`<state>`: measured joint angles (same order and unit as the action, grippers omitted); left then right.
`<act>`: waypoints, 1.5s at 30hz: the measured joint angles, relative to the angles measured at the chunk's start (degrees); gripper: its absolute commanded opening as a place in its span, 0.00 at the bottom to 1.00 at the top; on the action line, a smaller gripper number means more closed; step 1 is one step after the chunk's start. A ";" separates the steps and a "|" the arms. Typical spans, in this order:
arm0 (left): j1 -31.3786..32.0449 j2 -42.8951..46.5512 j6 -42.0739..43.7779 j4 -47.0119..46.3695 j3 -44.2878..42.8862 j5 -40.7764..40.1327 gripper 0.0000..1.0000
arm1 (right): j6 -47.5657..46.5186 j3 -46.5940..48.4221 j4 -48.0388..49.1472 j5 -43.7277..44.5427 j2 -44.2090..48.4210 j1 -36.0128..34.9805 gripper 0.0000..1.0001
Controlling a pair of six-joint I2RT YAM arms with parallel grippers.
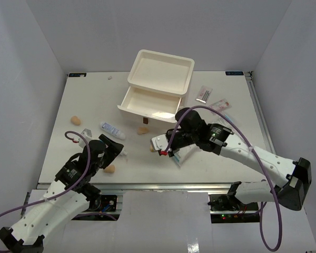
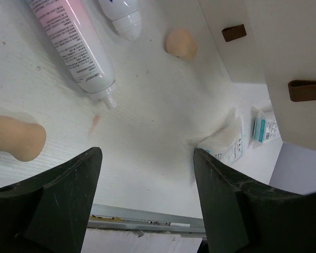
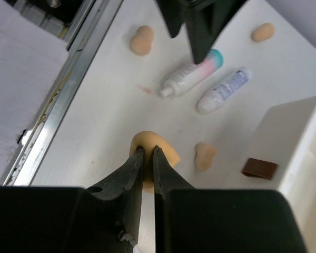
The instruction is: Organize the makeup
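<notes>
Starting well out to the left of the cream drawer box (image 1: 132, 71), toward the front, a far-left sponge (image 1: 75, 120) lies alone on the table (image 1: 221, 142). Nearer the box, still front-left of it, the left gripper (image 2: 146, 163) hangs over the table with its fingers spread wide and nothing between them. A near-edge sponge (image 2: 16, 138) lies just outside its left finger, further from the box than anything else on that side.

Between that gripper and the box lie a pink-and-white tube (image 2: 76, 47) and a blue-and-white tube (image 2: 121, 16), side by side but apart. The box's lowest drawer (image 1: 147, 112) is pulled out toward the front. Just in front of it, beside a brown tab (image 2: 234, 32), rests a middle sponge (image 2: 181, 43).

A little further front of the drawer, the right gripper (image 3: 146, 153) has its fingers drawn in to a thin slit, pinching a gripped sponge (image 3: 147, 138) at their tips; that sponge is off the table. Clear packets (image 2: 224, 142) lie on the table front of the box, just right of this gripper. To the right of the box, near its side, lie two sachets (image 1: 203, 94).
</notes>
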<state>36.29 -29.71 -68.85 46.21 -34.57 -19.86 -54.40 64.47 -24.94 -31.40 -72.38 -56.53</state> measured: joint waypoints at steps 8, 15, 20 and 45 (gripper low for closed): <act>0.00 -4.14 -5.69 0.11 0.38 -0.72 0.80 | 8.47 11.44 1.31 -1.64 0.12 13.30 0.09; 0.00 -10.05 -8.32 0.68 0.27 -1.36 0.80 | 17.15 14.60 6.56 -1.05 -4.63 22.18 0.18; -0.01 -14.76 -8.95 1.92 -1.51 -1.56 0.81 | 20.12 14.13 8.50 0.42 -8.47 22.77 0.40; -0.86 -20.01 -16.96 9.12 -0.56 -1.63 0.69 | 31.66 12.50 11.71 -17.43 -2.19 40.25 0.66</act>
<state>35.43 -49.72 -85.81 55.33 -35.13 -21.49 -22.74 76.97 -13.23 -48.83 -74.57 -16.28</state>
